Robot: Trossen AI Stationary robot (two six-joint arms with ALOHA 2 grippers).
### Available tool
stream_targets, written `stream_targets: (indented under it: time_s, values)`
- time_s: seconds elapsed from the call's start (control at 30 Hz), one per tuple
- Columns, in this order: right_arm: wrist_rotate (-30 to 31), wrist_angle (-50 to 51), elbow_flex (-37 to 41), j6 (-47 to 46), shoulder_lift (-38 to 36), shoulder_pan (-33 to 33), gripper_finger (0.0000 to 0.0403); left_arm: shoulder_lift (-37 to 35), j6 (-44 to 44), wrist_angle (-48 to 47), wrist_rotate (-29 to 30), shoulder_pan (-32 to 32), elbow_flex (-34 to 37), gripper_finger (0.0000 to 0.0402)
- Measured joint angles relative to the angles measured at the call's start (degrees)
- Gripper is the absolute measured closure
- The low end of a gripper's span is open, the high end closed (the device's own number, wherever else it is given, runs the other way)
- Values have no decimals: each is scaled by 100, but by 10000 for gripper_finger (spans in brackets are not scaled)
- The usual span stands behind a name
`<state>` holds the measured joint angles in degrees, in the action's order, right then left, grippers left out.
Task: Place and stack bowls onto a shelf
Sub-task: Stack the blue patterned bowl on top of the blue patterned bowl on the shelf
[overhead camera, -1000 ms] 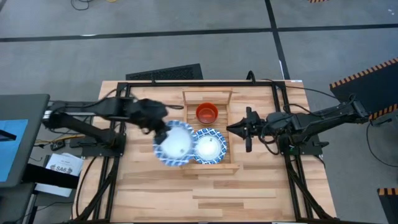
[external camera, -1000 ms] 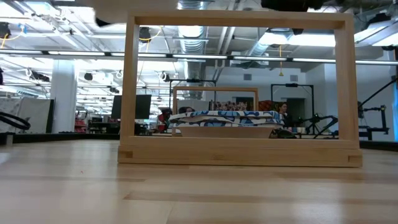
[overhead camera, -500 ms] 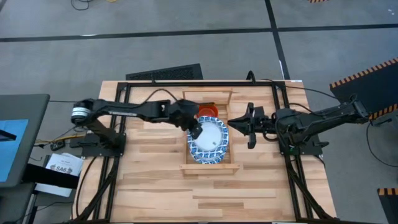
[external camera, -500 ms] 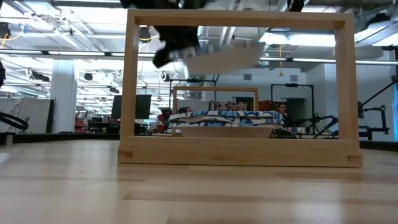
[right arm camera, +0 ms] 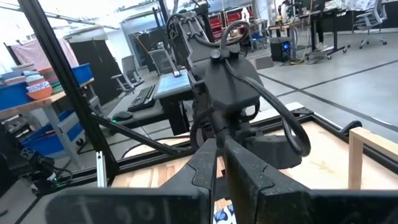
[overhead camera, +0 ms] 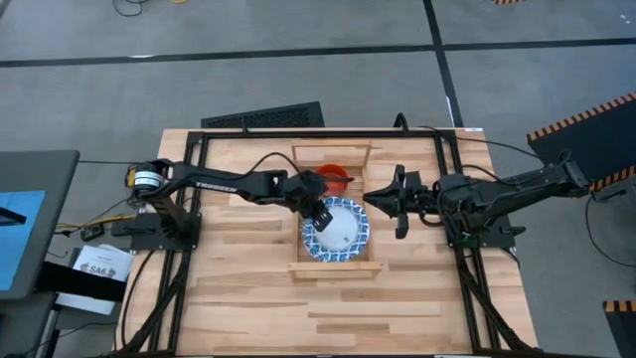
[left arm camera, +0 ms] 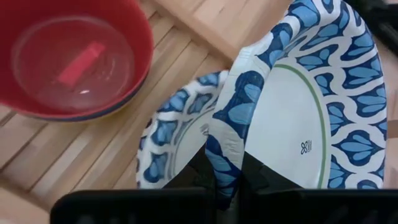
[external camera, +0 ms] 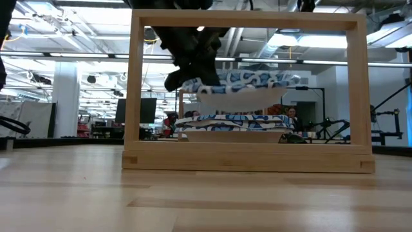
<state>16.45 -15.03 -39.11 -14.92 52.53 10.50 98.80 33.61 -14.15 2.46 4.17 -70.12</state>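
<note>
Left gripper (overhead camera: 320, 212): I have it clamped on the rim of a white bowl with a blue patterned rim (overhead camera: 341, 227), just left of centre in the high view; my left wrist view shows the dark fingers (left arm camera: 261, 179) pinching that rim from both sides. Held bowl: level, raised above a second blue-rimmed bowl (external camera: 233, 123) that sits on the shelf (overhead camera: 297, 207); in the low view the two are apart, a gap showing between them, the carried one (external camera: 241, 87) in the upper middle of the wooden frame. Second bowl in the left wrist view (left arm camera: 171, 134): partly covered by the held one, resting on the slats. Orange-red bowl (overhead camera: 336, 175): on the same shelf, toward the top of the high view, just beyond the blue-rimmed pair, apart from them. Right gripper (overhead camera: 383, 200): waiting right of the shelf, centre-right of the high view, fingers brought together, gripping nothing.
</note>
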Motion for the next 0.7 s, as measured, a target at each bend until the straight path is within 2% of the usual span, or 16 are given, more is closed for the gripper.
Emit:
stream_targets:
  time_s: [0.2,0.37,0.57,0.7]
  values:
    - [0,75,0,-4,0,0,344,180,-32,99,-255,-6,4,389]
    - [-2,127,0,-9,0,9,344,165,-160,107,92,-14,4,368]
    - [-4,132,0,-9,0,9,344,136,-163,162,119,15,-1,309]
    - [-4,131,0,-11,0,9,344,90,-372,119,-100,59,1,262]
